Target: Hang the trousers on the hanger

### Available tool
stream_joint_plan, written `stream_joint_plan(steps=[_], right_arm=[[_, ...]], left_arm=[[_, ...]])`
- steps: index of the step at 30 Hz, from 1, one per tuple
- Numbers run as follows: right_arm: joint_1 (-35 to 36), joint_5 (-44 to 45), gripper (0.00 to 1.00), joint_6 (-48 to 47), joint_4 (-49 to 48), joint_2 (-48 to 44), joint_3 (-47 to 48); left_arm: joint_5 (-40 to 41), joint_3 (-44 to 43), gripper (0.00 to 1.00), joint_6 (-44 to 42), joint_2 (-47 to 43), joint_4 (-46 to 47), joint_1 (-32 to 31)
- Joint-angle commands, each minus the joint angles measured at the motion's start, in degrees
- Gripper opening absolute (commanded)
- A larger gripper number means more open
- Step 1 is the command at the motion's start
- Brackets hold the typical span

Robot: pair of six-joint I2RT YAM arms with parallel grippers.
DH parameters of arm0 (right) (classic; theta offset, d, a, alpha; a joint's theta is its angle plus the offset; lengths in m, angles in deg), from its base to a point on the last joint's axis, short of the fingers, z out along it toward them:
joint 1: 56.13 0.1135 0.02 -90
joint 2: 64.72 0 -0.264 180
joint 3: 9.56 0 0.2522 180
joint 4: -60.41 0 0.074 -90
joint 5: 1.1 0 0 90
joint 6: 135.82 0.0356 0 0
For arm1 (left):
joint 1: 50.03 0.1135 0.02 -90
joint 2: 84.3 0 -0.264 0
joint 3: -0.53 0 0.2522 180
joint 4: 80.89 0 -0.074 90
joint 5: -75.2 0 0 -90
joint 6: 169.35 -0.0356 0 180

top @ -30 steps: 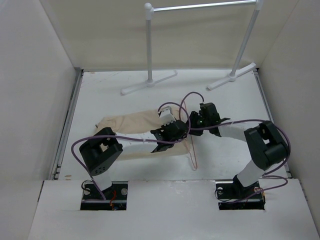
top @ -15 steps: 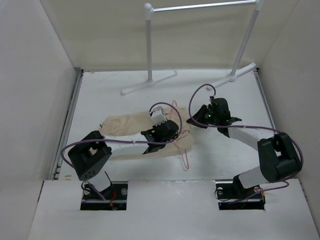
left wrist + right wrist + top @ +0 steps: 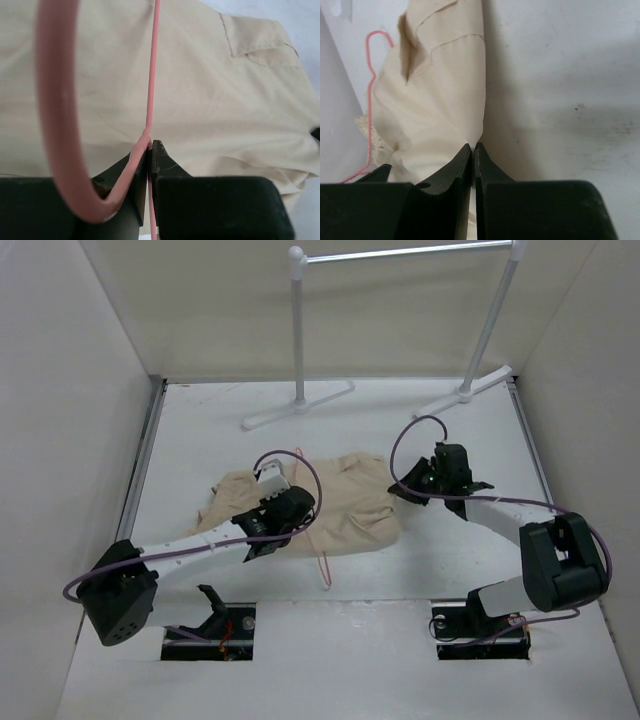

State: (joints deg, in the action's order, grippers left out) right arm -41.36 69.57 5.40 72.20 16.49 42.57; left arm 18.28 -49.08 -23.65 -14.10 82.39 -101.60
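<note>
The beige trousers lie spread across the middle of the table. The thin pink wire hanger lies over them, one end sticking out at their near edge. My left gripper sits over the trousers' left part and is shut on the hanger wire, whose curved part loops close past the camera above the cloth. My right gripper is at the trousers' right edge and is shut on a fold of the cloth. The hanger also shows beyond the cloth in the right wrist view.
A white tubular rack with a metal rail stands at the back of the table, its two feet spread on the surface. White walls enclose the table on the left, right and back.
My left arm has swung left, carrying the hanger with it. My right gripper has moved right, and the trousers have spread out wider between the two grippers.
</note>
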Motion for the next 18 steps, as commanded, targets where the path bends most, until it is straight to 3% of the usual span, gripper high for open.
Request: stream_joint_plan(steps=[1, 6, 13, 15, 18], right_arm=[[-0.7, 2.1, 0.12, -0.7, -1.7, 0.6, -0.4], [-1.0, 2.7, 0.12, -1.0, -1.7, 2.8, -0.2], [-0.7, 3.2, 0.15, -1.0, -1.7, 4.6, 0.1], [-0.5, 4.0, 0.22, -0.9, -1.6, 4.7, 0.1], [-0.1, 4.7, 0.42, -1.2, -0.6, 2.3, 0.0]], left_arm=[[2.7, 0.1, 0.00, -4.3, -1.5, -4.3, 0.2], [5.9, -2.5, 0.00, -10.4, -0.5, -5.2, -1.6], [4.6, -5.3, 0.00, -17.1, 1.5, 0.0, -2.6], [4.9, -6.6, 0.00, -18.2, 2.1, 0.2, -2.8], [5.0, -7.9, 0.00, -18.7, 1.7, 0.2, -3.2]])
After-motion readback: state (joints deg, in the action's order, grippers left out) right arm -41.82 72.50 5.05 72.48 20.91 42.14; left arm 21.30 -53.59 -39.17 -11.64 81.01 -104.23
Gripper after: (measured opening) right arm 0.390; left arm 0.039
